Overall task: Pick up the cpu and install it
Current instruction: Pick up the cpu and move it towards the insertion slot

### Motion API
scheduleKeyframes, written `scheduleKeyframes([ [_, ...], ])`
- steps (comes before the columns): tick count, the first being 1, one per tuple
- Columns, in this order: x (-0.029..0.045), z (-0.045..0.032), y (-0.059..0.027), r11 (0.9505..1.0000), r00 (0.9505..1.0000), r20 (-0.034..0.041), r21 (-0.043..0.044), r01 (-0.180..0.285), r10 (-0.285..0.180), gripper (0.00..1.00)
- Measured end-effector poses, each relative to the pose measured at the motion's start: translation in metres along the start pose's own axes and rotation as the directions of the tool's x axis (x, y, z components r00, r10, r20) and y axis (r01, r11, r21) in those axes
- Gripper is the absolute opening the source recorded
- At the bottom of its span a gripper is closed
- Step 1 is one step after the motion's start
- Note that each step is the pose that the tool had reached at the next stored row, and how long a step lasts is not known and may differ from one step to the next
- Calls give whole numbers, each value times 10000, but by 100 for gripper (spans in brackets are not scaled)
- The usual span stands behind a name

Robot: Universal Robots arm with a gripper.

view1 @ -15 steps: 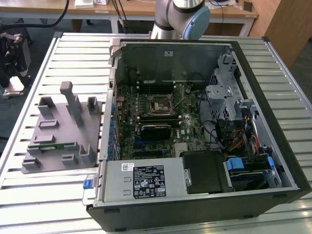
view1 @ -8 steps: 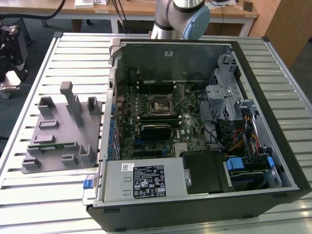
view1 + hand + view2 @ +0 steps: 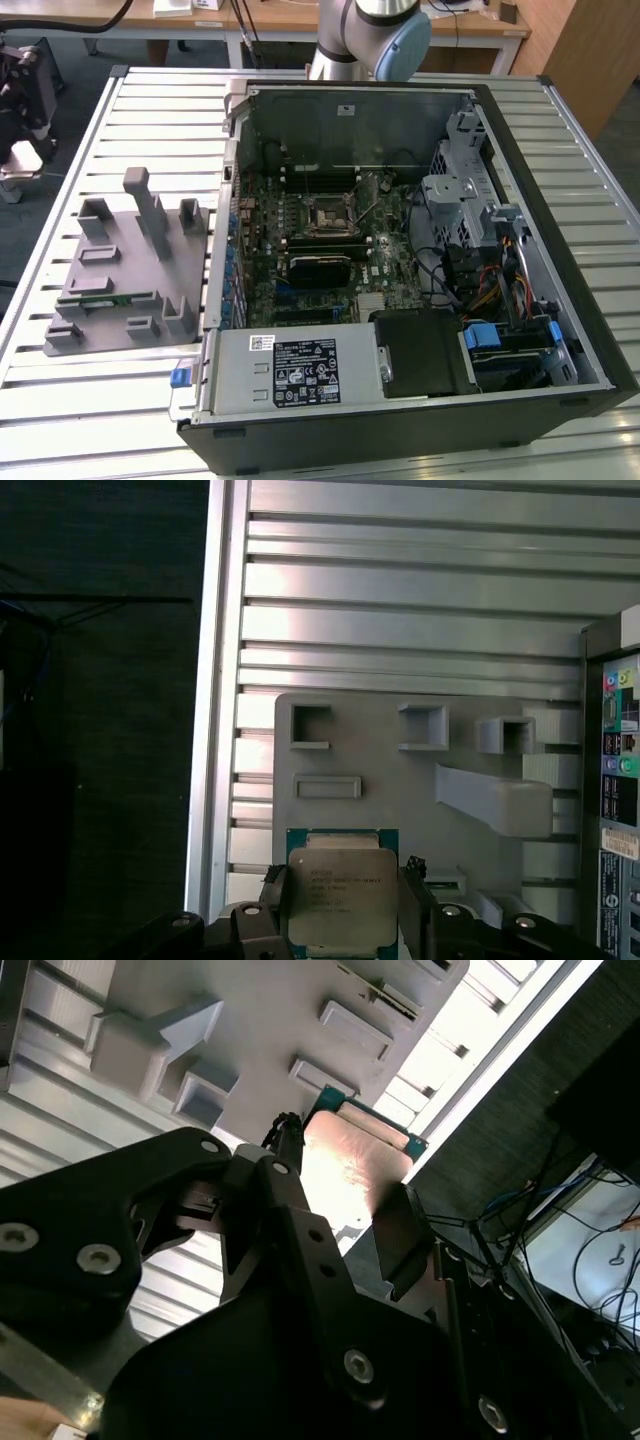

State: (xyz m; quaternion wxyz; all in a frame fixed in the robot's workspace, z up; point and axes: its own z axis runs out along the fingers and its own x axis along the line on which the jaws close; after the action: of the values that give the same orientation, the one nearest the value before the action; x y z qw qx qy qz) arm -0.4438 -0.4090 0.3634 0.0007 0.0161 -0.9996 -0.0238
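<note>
First wrist view shows the cpu (image 3: pixel 341 900) clamped by two opposite edges between the jaws of the gripper (image 3: pixel 345 878), in the air above the grey holder plate (image 3: pixel 385 755). It looks light, stiff, thin and probably delicate underneath, so the edges suit gripping.

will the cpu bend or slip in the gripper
Probably stiff: the cpu is a flat chip with a metal top, so unlikely to flex. The gripper pinches only its thin edges and the metal looks smooth, so it might slip or twist.
</note>
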Motion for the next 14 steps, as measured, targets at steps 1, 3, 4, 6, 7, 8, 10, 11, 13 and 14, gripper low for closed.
scheduleKeyframes([
  [1, -9, 0, 0, 10000, 10000, 0, 0, 0, 0, 53],
  [3, -38, 0, -1, 10000, 10000, 0, -12, -1, 1, 53],
  [4, -56, 0, -1, 10000, 10000, 0, -21, -1, 1, 53],
  [6, -97, 0, -3, 10000, 10000, 1, -39, -1, 1, 53],
  [7, -118, 0, -4, 10000, 10000, 1, -45, 0, 0, 53],
  [8, -140, 0, -4, 10000, 10000, 2, -49, -1, 1, 53],
  [10, -182, -1, -6, 10000, 10000, 1, -51, -1, 1, 53],
  [11, -199, -1, -6, 10000, 10000, 0, -51, -1, 1, 53],
  [13, -238, 0, -7, 10000, 10000, 2, -53, -1, 1, 53],
  [14, -257, 0, -8, 10000, 10000, 1, -53, -1, 1, 53],
])
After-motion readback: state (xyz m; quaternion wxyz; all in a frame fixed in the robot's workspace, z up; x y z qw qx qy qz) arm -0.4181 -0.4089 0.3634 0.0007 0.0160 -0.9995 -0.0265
